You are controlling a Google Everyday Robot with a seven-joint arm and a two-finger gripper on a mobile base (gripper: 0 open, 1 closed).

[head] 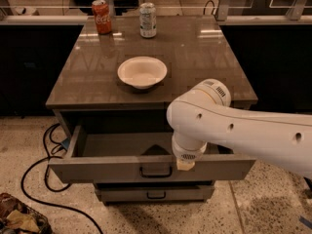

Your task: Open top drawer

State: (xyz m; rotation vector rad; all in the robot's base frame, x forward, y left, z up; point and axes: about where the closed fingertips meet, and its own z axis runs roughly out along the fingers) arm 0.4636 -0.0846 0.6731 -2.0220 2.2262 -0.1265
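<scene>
The top drawer [102, 168] of the grey cabinet stands pulled out toward me, its plain grey inside [117, 144] showing. Its small black pull handle [156, 171] sits at the middle of the flat front. My white arm [243, 130] reaches in from the right and bends down over the drawer. The gripper [185, 164] is at the drawer's front top edge, just right of the handle, mostly hidden under the arm's wrist. A narrower lower drawer [153, 194] with a like handle is shut beneath.
On the cabinet's brown top [195, 52] stand a white bowl [142, 71], a red cola can [102, 16] and a silver can [147, 19]. A black cable [44, 179] loops on the floor at left. A heap of clutter [19, 221] lies at bottom left.
</scene>
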